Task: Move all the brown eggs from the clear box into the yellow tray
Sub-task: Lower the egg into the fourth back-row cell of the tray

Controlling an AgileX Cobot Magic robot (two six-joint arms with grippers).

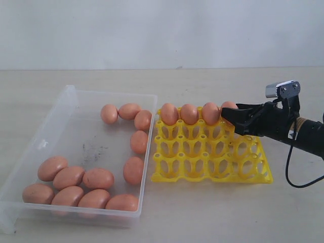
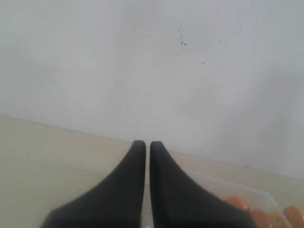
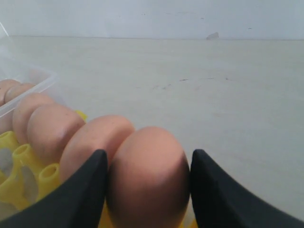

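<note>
In the exterior view the clear box (image 1: 111, 93) sits at the left with several brown eggs (image 1: 98, 178) along its near and right sides. The yellow tray (image 1: 212, 162) lies to the right of the box. Three eggs (image 1: 189, 114) stand in its back row. My right gripper (image 1: 229, 120) reaches in from the right, shut on a fourth brown egg (image 3: 148, 175) at the back right corner cup, one finger on each side. My left gripper (image 2: 144, 142) is shut and empty, above the table near a corner of the box (image 2: 256, 192); the exterior view does not show it.
The tray's three front rows of cups (image 1: 202, 152) hold nothing. Bare table runs behind the tray up to a pale wall. The right arm's cable (image 1: 288, 167) hangs beside the tray's right edge.
</note>
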